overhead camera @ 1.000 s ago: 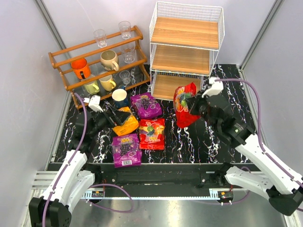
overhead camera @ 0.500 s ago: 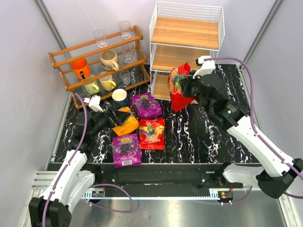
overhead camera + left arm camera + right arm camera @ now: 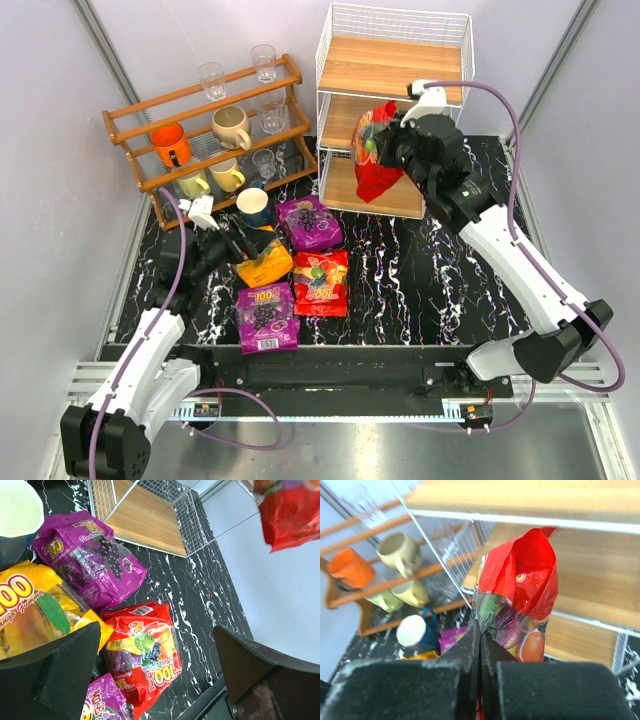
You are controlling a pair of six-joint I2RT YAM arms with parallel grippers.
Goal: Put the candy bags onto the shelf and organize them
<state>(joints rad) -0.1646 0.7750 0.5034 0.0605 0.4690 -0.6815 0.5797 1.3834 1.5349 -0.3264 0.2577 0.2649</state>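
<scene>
The red candy bag [image 3: 376, 156] hangs upright at the front of the shelf [image 3: 395, 68], level with the middle tier. A second ago it was low over the table in front of the shelf; half a second ago it was at the bottom tier. The right gripper [image 3: 397, 140] is clenched on the bag's upper side edge.

The right wrist view shows what the top view cannot. The two fingers [image 3: 465, 655] are pressed flat together on the crinkled bag [image 3: 520, 595], with the wooden tiers [image 3: 590, 580] just behind it.

The other four bags lie on the table left of the shelf's foot, where they lay before:
- A purple bag [image 3: 309, 222] is nearest the shelf.
- A second red bag [image 3: 321, 282] lies below it.
- An orange-yellow bag [image 3: 266, 262] is further left.
- Another purple bag [image 3: 266, 316] is furthest from the shelf.

The left gripper [image 3: 240, 243] sits by the orange-yellow bag, beside a blue mug [image 3: 253, 206]. The left wrist view shows its fingers [image 3: 50, 680] spread wide and holding nothing. Between them are the second red bag [image 3: 145, 655] and the orange-yellow bag [image 3: 35, 610]. The lifted bag [image 3: 290, 510] shows at that view's top corner.
</scene>
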